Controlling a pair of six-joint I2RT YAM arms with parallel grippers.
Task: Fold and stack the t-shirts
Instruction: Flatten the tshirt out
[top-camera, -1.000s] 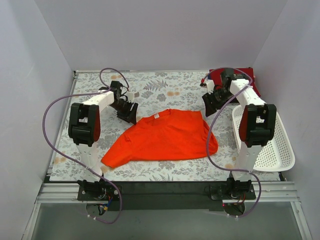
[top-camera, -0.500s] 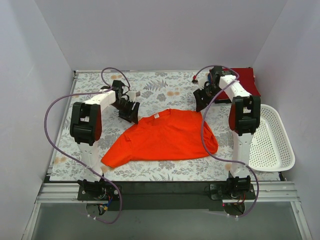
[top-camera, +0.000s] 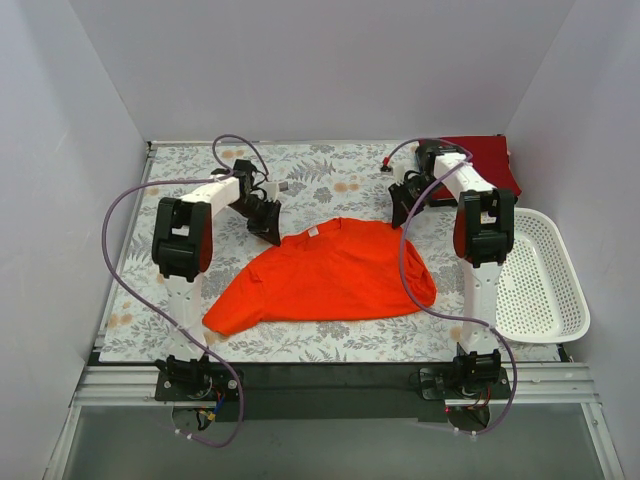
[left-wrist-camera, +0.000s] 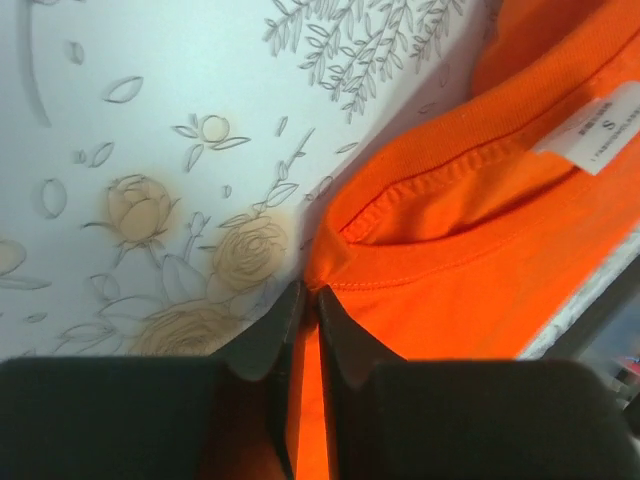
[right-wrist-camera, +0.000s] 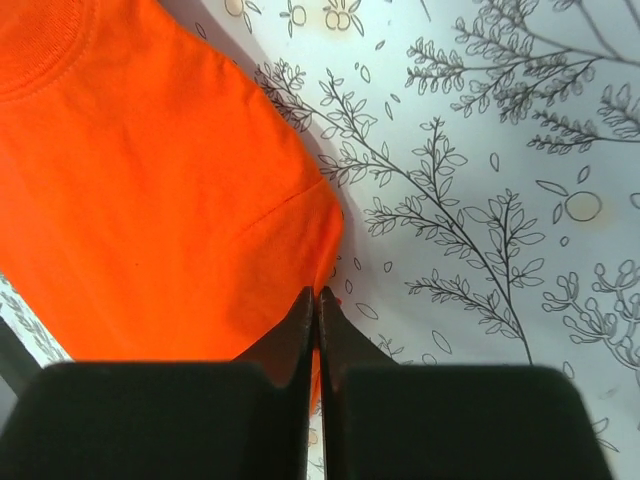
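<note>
An orange-red t-shirt (top-camera: 335, 280) lies spread on the floral cloth mid-table, neck toward the back. My left gripper (top-camera: 270, 228) is at its back left shoulder. In the left wrist view, the left gripper (left-wrist-camera: 308, 292) is shut on the shirt's (left-wrist-camera: 470, 250) edge beside the collar seam, and a white size label (left-wrist-camera: 600, 125) shows. My right gripper (top-camera: 402, 214) is at the back right corner. The right wrist view shows the right gripper (right-wrist-camera: 318, 295) shut on the fabric's (right-wrist-camera: 150, 200) edge. A darker crimson t-shirt (top-camera: 488, 160) lies folded at the back right. No blue one is in view.
A white perforated basket (top-camera: 548, 290) stands at the right edge of the table, beside the right arm. The floral cloth (top-camera: 330, 180) covers the table, and grey walls close off the left, back and right.
Both grippers have closed on the orange-red t-shirt's back edge. The left slid right to the shoulder. The right swung left from the crimson t-shirt to the back right corner.
</note>
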